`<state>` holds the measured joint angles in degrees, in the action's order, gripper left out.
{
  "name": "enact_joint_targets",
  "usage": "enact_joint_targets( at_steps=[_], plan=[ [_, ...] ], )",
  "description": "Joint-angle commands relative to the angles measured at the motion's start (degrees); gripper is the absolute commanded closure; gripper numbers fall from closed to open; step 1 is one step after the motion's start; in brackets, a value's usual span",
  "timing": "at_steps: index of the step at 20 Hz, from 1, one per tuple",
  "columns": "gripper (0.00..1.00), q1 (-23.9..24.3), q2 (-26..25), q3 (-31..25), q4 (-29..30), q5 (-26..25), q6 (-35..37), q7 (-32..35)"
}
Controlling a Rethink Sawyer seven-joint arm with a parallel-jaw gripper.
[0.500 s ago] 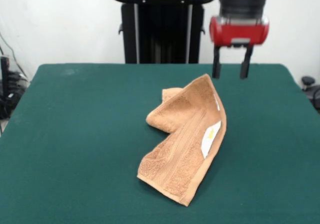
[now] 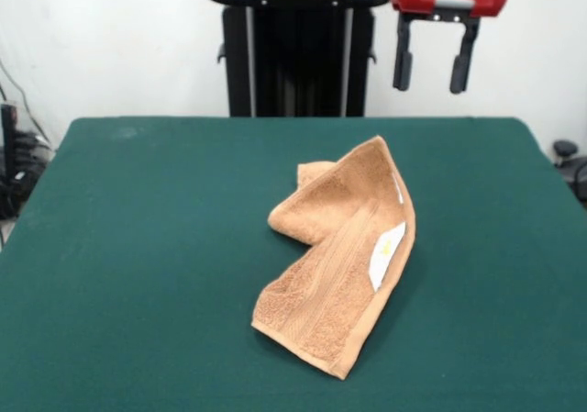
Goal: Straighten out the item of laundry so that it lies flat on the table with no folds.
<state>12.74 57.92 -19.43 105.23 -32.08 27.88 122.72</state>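
Towel (image 2: 337, 263) sits mid-tabletop (image 2: 138, 247) folded over itself, tool (image 2: 435, 61) empty with fingers apart, high above the far edge; risk: pinching 2 layers at the fold just drags the bunch, no unfolding.

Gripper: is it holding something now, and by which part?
Nothing is held. The gripper hangs open above the table, apart from the towel.

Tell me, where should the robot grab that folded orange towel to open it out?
Probably the towel corner nearest the camera, approached from above. That layer lies folded over the rest, with the white label showing, so lifting its free corner should peel it back. The gripper hangs open above.
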Motion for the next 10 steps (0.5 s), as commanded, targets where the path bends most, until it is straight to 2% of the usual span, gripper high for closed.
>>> enact_joint_targets(
  at_steps=[1,10],
  plan=[
    [0.0,-1.9,-2.0,-1.2,4.9,-4.8,5.4,-6.9],
    [0.0,-5.5,-2.2,3.2,6.6,-8.5,3.0,-1.0]
  ],
)
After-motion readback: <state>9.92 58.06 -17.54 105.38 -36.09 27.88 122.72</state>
